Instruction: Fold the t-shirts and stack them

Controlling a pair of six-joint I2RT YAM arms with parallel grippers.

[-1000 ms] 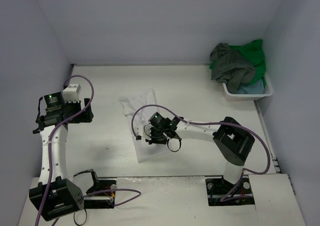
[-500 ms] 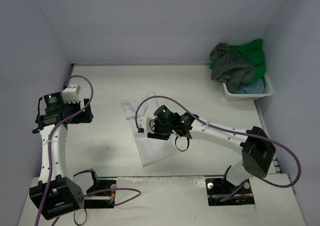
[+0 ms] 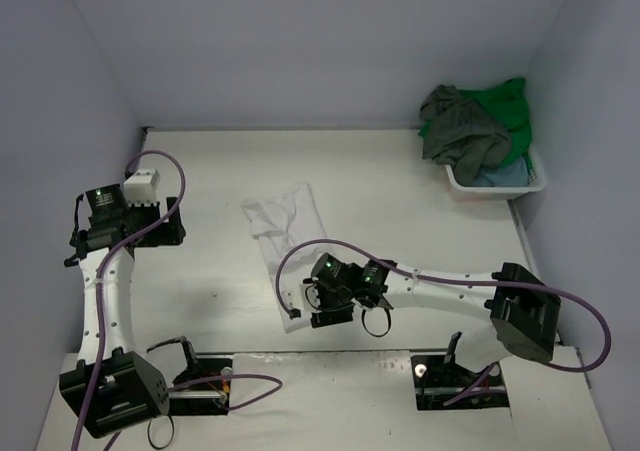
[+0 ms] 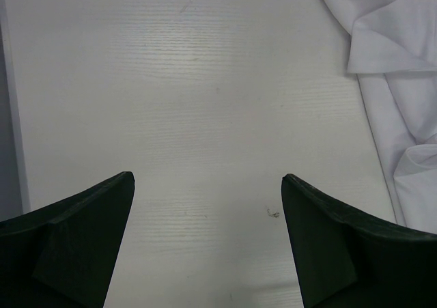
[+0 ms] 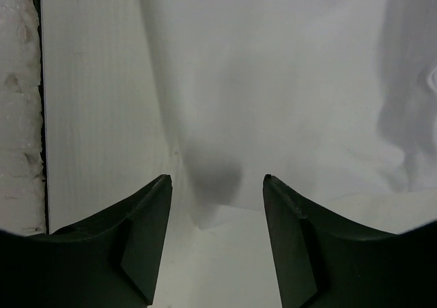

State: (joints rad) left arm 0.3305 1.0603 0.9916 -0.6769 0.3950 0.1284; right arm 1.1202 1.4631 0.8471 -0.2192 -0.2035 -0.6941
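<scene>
A white t-shirt (image 3: 283,233) lies stretched out mid-table, its near corner (image 5: 205,220) flat on the table between my right fingers. My right gripper (image 3: 318,309) (image 5: 217,179) hovers low over that corner, open, with nothing in it. My left gripper (image 3: 160,223) (image 4: 208,178) is off at the left, open wide over bare table, with the white t-shirt (image 4: 399,82) to its right. Three more t-shirts are heaped at the back right: dark grey-olive (image 3: 458,131), bright green (image 3: 512,111) and light blue (image 3: 506,175).
A white plastic basket (image 3: 497,189) holds the heap in the back right corner against the wall. Grey walls close off the table at the left, back and right. The arm bases sit on a strip (image 3: 330,376) along the near edge.
My right gripper has moved toward the near edge, dragging the white t-shirt's corner with it, and has opened and let go. The left arm has not moved.
</scene>
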